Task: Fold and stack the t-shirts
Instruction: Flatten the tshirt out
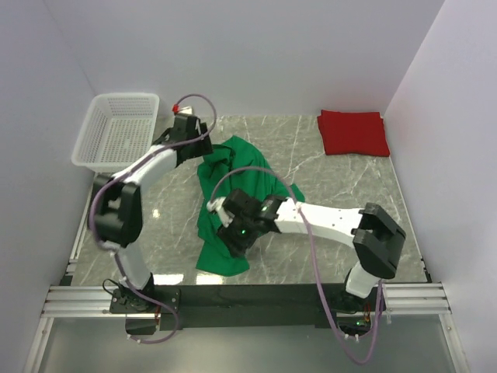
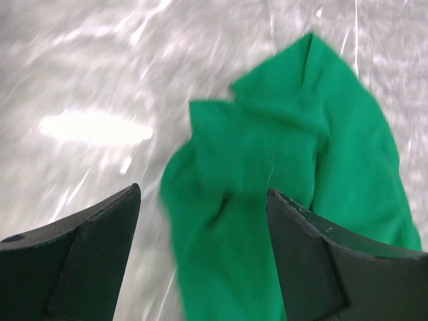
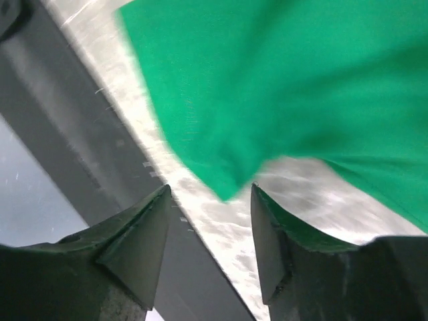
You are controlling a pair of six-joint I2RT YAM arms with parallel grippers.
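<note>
Since the green shirt point(image 1: 213, 249) lies crumpled on the marble table point(image 1: 326, 186) between our two arms, running from near the far edge to the near edge, we judge it must be spread flat before any fold. The red shirt point(image 1: 353, 132) sits folded in a neat rectangle at the far right corner, well apart from it. Our left gripper point(image 2: 202, 194) hovers near the far end of the green cloth, fingers spread with nothing between them. Our right gripper point(image 3: 210, 190) is low over the near end, also open, and a loose corner of cloth shows just beyond its fingertips without being pinched. We expect the shirt to be light, soft and limp. It will likely sag, bunch and drag on the smooth stone, and it offers no stiff edge. We would take it by a hem corner or shoulder seam, one at each end, and lift both together so it hangs open.
</note>
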